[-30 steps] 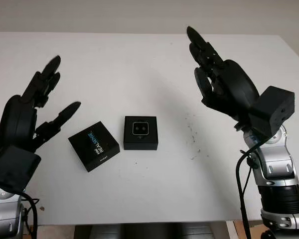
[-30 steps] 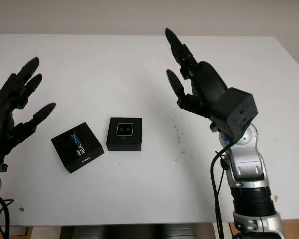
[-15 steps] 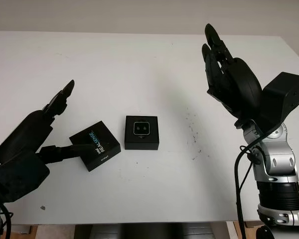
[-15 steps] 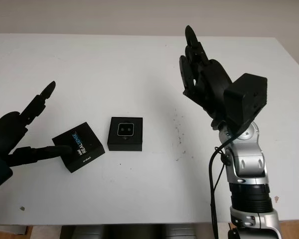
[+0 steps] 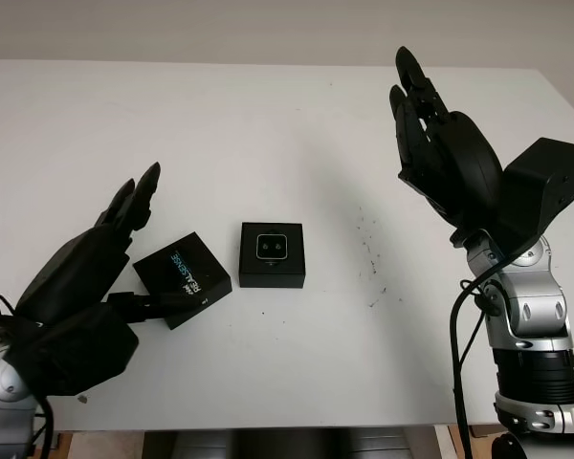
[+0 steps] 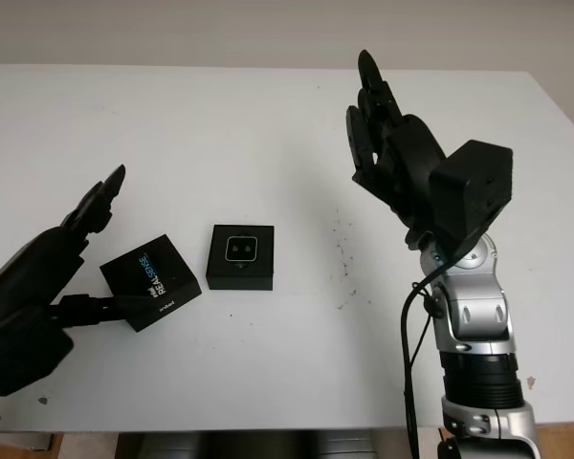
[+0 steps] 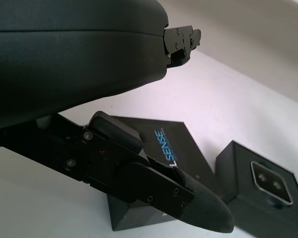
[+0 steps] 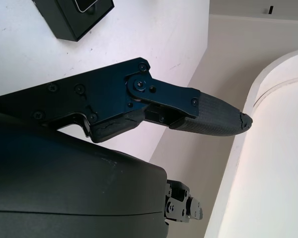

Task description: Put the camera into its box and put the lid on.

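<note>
From the left eye view, a white table (image 5: 268,115) carries two black items near its middle: an open box (image 5: 273,254) with the camera (image 5: 272,248) seated in it, lens face up, and just left of it, apart by a narrow gap, the lid (image 5: 182,278) printed with "REALSENSE", lying flat and turned at an angle. The left hand (image 5: 96,273) reaches in from the near left, holding nothing, its upper fingers raised above the lid's left side and its thumb at the lid's near-left edge; whether the thumb touches the lid cannot be told here. The right hand (image 5: 440,143) is raised well to the right of the box, open and holding nothing, fingers pointing toward the far side of the table. The right eye view gives the same layout, with the lid between the left hand and the box. In the left wrist view the thumb crosses in front of the lid's near corner, with the box and camera just beyond it. In the right wrist view the right hand's thumb stretches out over the table, and a corner of the box sits far from it.
</note>
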You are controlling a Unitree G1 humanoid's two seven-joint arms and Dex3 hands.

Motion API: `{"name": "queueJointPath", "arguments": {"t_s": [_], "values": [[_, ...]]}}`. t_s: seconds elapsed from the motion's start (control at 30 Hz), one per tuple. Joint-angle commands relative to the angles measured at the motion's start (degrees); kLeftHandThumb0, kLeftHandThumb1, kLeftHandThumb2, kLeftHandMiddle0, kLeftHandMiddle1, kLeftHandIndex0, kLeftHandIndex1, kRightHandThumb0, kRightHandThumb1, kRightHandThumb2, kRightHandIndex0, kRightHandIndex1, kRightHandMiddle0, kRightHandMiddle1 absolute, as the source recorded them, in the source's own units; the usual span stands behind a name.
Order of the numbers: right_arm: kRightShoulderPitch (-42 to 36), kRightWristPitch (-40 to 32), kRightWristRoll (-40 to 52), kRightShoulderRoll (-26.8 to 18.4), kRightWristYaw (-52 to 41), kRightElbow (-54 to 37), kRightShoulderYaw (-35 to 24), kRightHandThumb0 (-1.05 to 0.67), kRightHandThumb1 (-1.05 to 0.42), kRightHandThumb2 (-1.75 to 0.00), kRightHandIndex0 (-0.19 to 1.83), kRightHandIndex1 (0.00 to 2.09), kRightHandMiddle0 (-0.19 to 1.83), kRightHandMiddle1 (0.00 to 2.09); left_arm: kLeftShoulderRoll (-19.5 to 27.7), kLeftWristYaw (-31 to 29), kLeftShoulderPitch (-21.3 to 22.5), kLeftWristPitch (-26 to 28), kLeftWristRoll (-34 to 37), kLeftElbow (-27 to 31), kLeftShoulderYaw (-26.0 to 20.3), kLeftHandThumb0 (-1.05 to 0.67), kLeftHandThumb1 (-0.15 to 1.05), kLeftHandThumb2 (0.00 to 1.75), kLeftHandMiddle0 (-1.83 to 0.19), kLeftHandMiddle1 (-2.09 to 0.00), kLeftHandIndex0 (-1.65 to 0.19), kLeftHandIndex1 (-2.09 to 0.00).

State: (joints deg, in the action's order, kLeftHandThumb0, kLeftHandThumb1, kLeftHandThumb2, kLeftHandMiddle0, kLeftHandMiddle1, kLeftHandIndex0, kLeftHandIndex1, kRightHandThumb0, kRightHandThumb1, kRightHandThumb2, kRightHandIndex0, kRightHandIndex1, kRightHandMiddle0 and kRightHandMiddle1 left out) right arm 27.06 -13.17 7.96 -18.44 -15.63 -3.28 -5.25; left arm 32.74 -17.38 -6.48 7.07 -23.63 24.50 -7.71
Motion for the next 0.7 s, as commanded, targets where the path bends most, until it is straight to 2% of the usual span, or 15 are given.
{"name": "queueJointPath", "arguments": {"t_s": [0.0,0.53,0.67], "values": [[-0.1,-0.2,0.3,0.0,0.2,-1.2,-0.6,-0.77,-1.05,-0.71,-0.18,0.04,-0.16,0.04,-0.4,0.1,0.5,0.4,-0.7,0.1,0.9,-0.97,0.95,0.06,0.19,-0.01,0.19,0.00],[-0.5,-0.9,0.1,0.2,0.9,-1.7,-0.4,-0.76,-1.05,-0.70,-0.17,0.05,-0.15,0.05,0.8,-2.6,2.1,3.4,-3.8,-1.2,4.2,-0.92,0.88,0.04,0.15,-0.06,0.15,-0.04],[-0.6,-0.9,0.0,0.4,1.2,-2.1,-0.3,-0.73,-1.05,-0.70,-0.17,0.05,-0.15,0.05,1.1,-0.6,2.2,2.3,-7.7,-2.4,5.7,-0.78,0.82,0.03,0.08,-0.08,0.10,-0.07]]}}
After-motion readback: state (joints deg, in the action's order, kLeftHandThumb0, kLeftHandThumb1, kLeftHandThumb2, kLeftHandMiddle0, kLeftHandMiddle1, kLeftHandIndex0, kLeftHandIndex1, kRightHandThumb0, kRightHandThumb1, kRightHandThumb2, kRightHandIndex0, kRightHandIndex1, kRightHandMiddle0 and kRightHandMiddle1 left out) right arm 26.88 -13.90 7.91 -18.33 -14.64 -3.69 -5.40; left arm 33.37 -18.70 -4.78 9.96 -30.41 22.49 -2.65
